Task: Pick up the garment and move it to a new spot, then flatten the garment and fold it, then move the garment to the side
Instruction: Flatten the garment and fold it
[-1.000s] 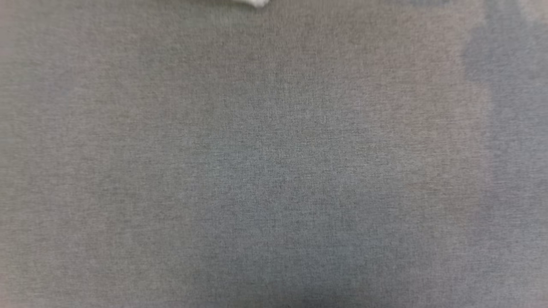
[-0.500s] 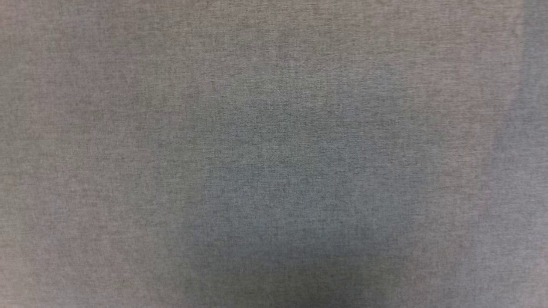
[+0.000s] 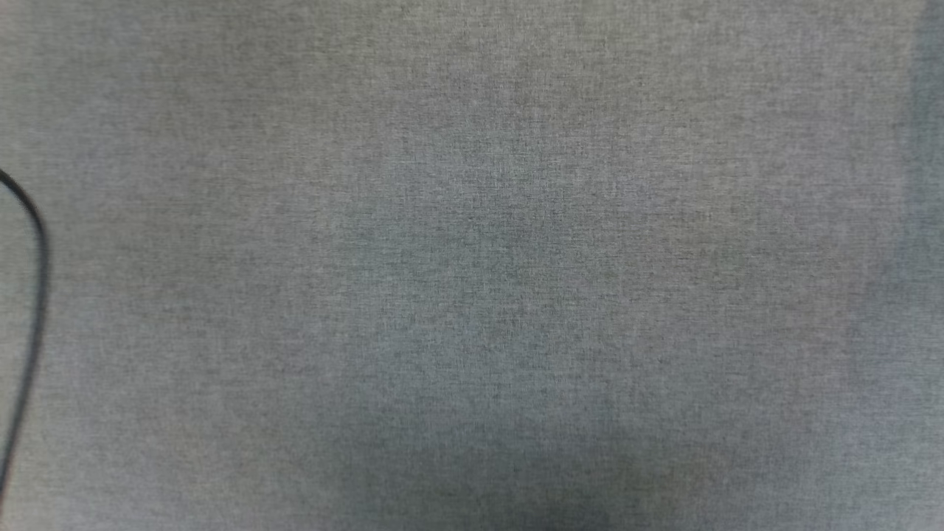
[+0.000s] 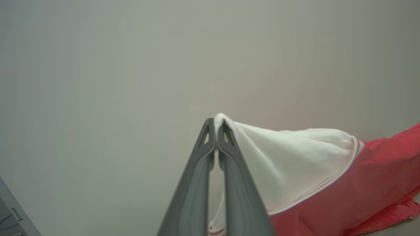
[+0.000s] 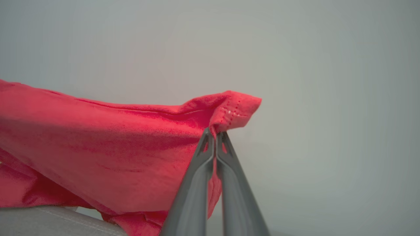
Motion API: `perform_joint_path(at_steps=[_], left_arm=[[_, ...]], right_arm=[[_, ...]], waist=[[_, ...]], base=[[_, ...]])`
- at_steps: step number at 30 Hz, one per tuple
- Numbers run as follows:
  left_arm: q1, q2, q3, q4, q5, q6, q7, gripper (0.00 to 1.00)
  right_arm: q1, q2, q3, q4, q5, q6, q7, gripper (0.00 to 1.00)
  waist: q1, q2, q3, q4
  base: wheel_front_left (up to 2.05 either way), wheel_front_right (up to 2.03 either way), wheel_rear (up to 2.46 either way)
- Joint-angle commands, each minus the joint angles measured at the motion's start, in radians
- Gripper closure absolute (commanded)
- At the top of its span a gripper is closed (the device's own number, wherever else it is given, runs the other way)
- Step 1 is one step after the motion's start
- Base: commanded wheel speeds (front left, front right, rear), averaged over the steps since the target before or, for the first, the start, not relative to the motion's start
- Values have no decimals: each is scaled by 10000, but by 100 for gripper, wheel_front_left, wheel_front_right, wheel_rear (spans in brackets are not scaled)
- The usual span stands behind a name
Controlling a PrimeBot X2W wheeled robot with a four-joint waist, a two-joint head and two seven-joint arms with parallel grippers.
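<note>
Left jaws clenched on the white sleeve (image 4: 288, 157) tip of the red jersey (image 4: 367, 183); right jaws clenched on a red hem corner (image 5: 236, 109). We judge the jersey spans jaw to jaw, its slack middle sagging below both, so drawing the arms apart should flatten it.

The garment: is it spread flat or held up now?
Held up: the left pincer pinches the white sleeve of the garment, the right pincer its red edge.

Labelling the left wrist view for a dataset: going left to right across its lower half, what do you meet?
Grey panel corner → left gripper, long dark fingers shut on the white short sleeve → red jersey body of the garment.
</note>
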Motion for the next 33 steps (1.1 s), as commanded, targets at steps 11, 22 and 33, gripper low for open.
perform_joint_path(at_steps=[11, 22, 33], left_arm=[[4768, -670, -461, -835, -805, -23, -58, 100], [8292, -535, -565, -486, -1612, -24, -58, 100], [10572, -8, -945, -524, -2112, -24, 175, 100]], right_arm=[[3801, -334, 544, -1206, 900, -80, -174, 100], [6968, -610, 1362, -1938, 1919, -80, -176, 100], [8828, -684, 1564, -1766, 2904, -80, -177, 100]], waist=[[-1, 0, -2029, 291], [-1, 0, -3667, 440], [-1, 0, -4936, 788]], base=[[0, 0, 0], [0, 0, 0], [0, 0, 0]])
